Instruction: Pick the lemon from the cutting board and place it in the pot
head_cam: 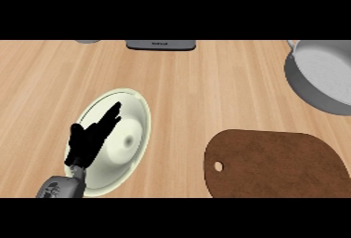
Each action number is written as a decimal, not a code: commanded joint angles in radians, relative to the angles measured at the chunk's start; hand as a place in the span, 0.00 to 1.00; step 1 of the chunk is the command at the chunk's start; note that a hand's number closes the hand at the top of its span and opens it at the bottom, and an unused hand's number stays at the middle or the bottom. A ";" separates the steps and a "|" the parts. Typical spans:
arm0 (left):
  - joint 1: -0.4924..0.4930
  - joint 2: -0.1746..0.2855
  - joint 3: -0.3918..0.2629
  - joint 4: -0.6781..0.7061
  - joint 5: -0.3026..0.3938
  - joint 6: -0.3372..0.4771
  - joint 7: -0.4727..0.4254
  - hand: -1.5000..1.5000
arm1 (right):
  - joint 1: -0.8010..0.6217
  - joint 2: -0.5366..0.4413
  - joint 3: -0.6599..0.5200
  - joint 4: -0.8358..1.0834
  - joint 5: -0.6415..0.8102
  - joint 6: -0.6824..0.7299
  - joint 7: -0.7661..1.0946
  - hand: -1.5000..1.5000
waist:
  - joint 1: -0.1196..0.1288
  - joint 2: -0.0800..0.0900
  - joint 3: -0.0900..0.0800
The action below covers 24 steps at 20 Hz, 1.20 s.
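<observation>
Left hand (89, 142) hangs open over near-left plate (137, 100); lemon unseen on cutting board (281, 162) or in far-right pot (302, 86); probably light, firm, rolls, so grasp its middle.

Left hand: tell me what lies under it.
Under the left hand lies a pale round plate with a sunken middle. The hand covers the plate's left part, so anything lying there cannot be seen. Whether the hand touches the plate cannot be told.
</observation>
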 commanded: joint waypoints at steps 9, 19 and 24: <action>-0.029 -0.029 0.000 0.056 -0.013 0.005 0.001 0.50 | -0.297 0.052 0.206 -0.009 0.251 -0.068 0.265 1.00 | 0.008 0.011 -0.005; -0.026 -0.048 -0.042 0.021 -0.036 0.001 0.017 0.50 | -0.396 0.161 0.411 0.048 0.514 -0.292 0.447 1.00 | 0.043 0.023 -0.005; -0.029 -0.010 -0.008 0.008 -0.007 -0.035 0.026 0.50 | -0.447 0.224 0.471 0.147 0.585 -0.194 0.559 1.00 | 0.058 0.028 -0.003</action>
